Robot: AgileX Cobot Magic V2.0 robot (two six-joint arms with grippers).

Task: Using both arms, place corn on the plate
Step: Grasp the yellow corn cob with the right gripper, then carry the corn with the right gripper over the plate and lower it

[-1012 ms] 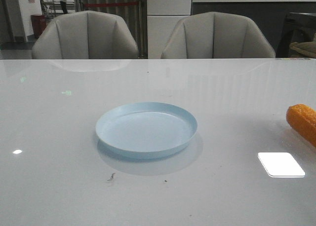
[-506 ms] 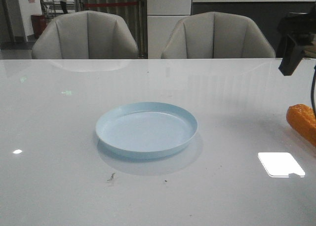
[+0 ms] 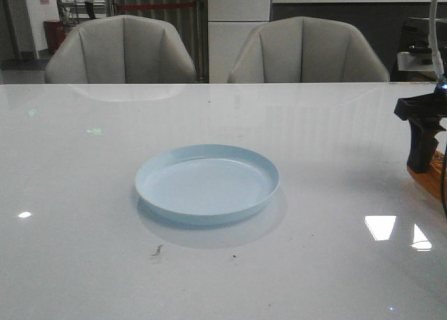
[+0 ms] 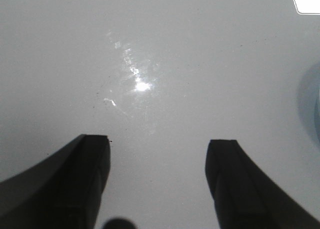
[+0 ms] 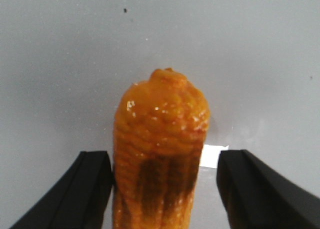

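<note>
corn (image 5: 160, 154) lies on the white table (image 3: 84, 159) at its right edge, between the spread fingers of the right gripper (image 5: 162, 189), ungrasped. left gripper (image 4: 157, 181) hangs released over bare table beside the pale blue plate (image 3: 207, 183).

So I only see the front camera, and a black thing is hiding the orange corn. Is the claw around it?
Observer: Yes. The right wrist view shows the corn lying between the right gripper and its open fingers, with a gap on one side, so it isn't squeezed.
Operator: Where's the other claw?
Observer: The left gripper is open over bare table, with the plate just peeking in at the edge of its camera.
</note>
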